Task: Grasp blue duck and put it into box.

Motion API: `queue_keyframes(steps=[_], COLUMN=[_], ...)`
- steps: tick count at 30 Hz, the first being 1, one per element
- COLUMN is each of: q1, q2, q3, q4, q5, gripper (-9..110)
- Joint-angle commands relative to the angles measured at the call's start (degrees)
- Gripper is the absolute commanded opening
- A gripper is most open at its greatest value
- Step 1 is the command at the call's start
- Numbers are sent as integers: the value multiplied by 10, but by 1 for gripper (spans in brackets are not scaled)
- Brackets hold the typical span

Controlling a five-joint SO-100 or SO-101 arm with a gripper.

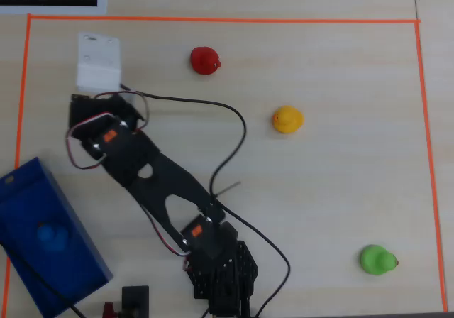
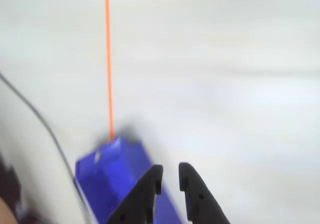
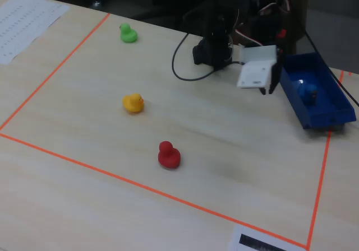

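The blue duck (image 1: 51,236) lies inside the blue box (image 1: 27,184) at the lower left of the overhead view. In the fixed view the duck (image 3: 307,93) sits in the box (image 3: 326,114) at the right. My gripper (image 2: 170,176) hangs above the table just beside the box (image 2: 110,176). Its black jaws stand a narrow gap apart with nothing between them. In the fixed view the gripper (image 3: 270,83) hangs under its white wrist mount, left of the box. In the overhead view the white mount (image 1: 98,61) hides the jaws.
A red duck (image 1: 205,60), a yellow duck (image 1: 287,119) and a green duck (image 1: 377,260) stand apart on the wooden table. Orange tape (image 1: 220,20) frames the work area. A black cable (image 1: 237,130) loops across the table from the arm's base.
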Motion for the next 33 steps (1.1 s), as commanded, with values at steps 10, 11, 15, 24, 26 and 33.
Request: queue_keyframes(steps=[10,11,15,24,26,33], q1=[235,239,260,318,327,326], q2=[617,658,844,926,926,926], q3=[909,947,1010,1010,1010,1010], q4=[-324,-312,-164,42,42,42], q5=[-108,-114,-126,-228,-232,-233], gripper=[0,0,0,0,0,2])
